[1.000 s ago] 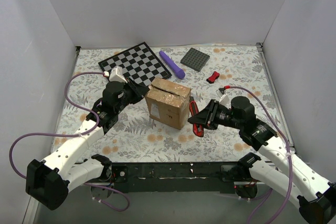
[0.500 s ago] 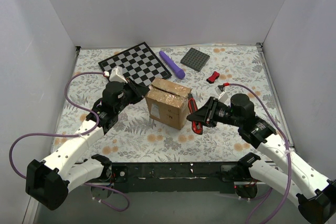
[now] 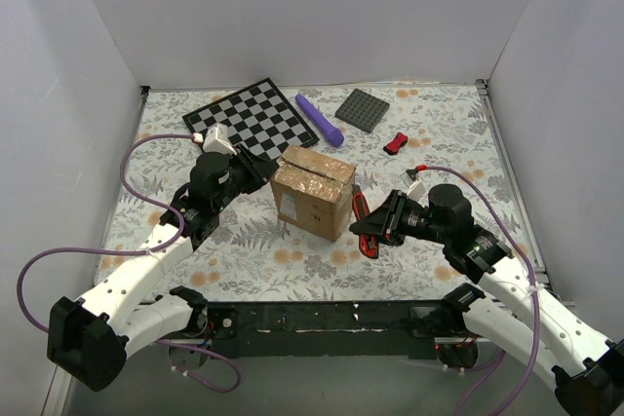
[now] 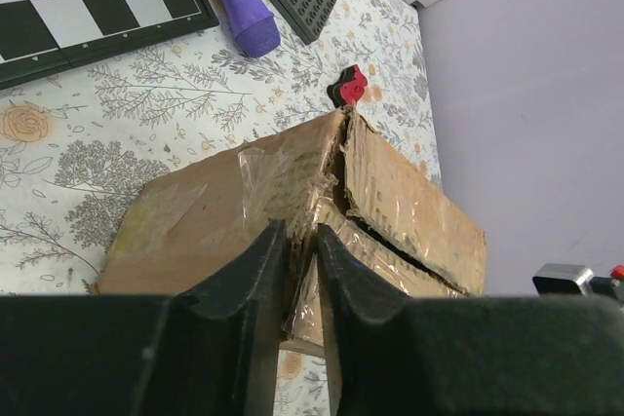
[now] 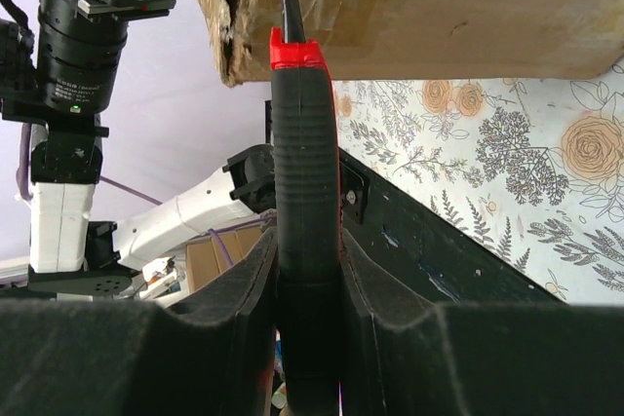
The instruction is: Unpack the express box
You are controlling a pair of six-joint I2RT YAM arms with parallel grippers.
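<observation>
The express box (image 3: pixel 312 192) is a brown cardboard carton with glossy tape, standing mid-table. Its top flaps show a split along the seam in the left wrist view (image 4: pixel 400 187). My left gripper (image 3: pixel 259 174) is at the box's left top edge, slightly open around the taped flap edge (image 4: pixel 302 236). My right gripper (image 3: pixel 378 225) is to the right of the box, shut on a red and black utility knife (image 3: pixel 361 213). In the right wrist view the knife (image 5: pixel 305 133) points its blade at the box's lower edge (image 5: pixel 439 7), between my fingers (image 5: pixel 307 270).
A chessboard (image 3: pixel 249 116) lies at the back left. A purple cylinder (image 3: pixel 320 119), a dark grey studded plate (image 3: pixel 363 109) and a small red clip (image 3: pixel 395 143) lie behind the box. White walls enclose the table on three sides.
My right gripper with the knife moved in toward the box's right side, then drew back and lower a little. The left arm and box have not moved.
</observation>
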